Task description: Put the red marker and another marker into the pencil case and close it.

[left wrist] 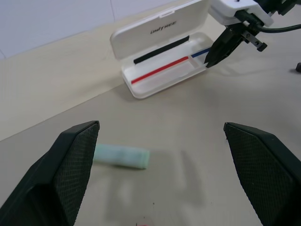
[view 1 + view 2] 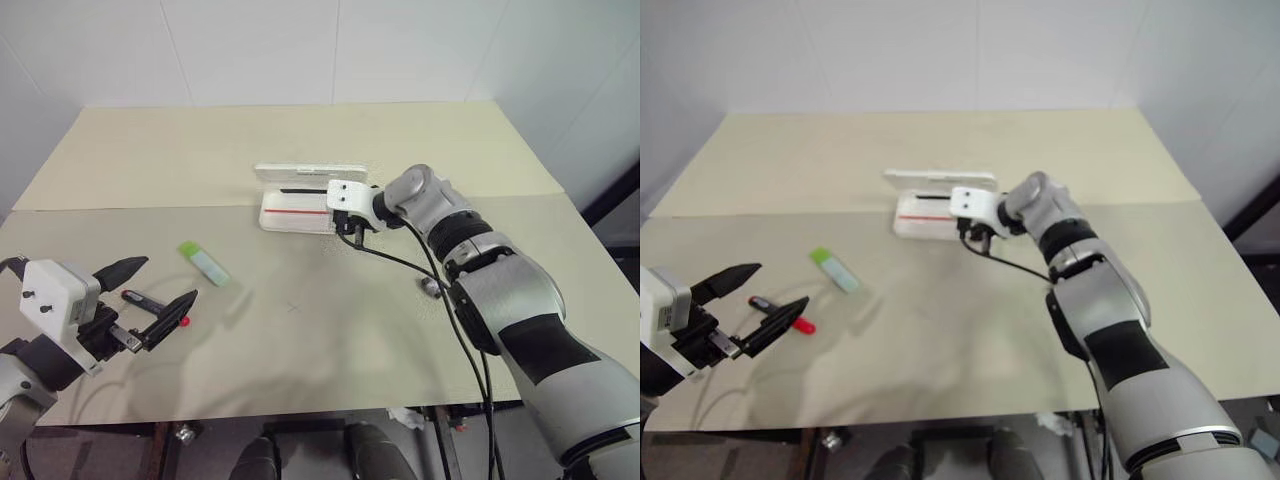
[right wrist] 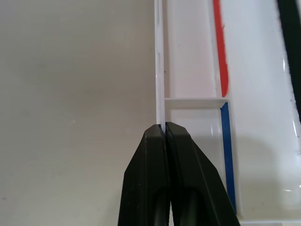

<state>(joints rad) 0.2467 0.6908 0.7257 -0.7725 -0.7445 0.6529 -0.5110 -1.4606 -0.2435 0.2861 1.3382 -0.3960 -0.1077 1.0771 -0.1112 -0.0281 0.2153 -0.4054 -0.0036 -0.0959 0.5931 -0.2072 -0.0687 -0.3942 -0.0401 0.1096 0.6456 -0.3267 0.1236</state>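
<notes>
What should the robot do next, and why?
Probably lower the open left tool onto the green highlighter just ahead of it and close. The pencil case lies open, and both the red marker and the green highlighter are outside it on the table.

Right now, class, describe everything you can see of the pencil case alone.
The pencil case is a flat white box of glossy hard plastic with rounded corners. It lies open on the table's far middle, its hinged lid raised behind, showing small dark lettering and a black strip. Inside run a red and a blue stripe, with a thin divider. No markers are inside. The right gripper, shut, pinches its front wall.
</notes>
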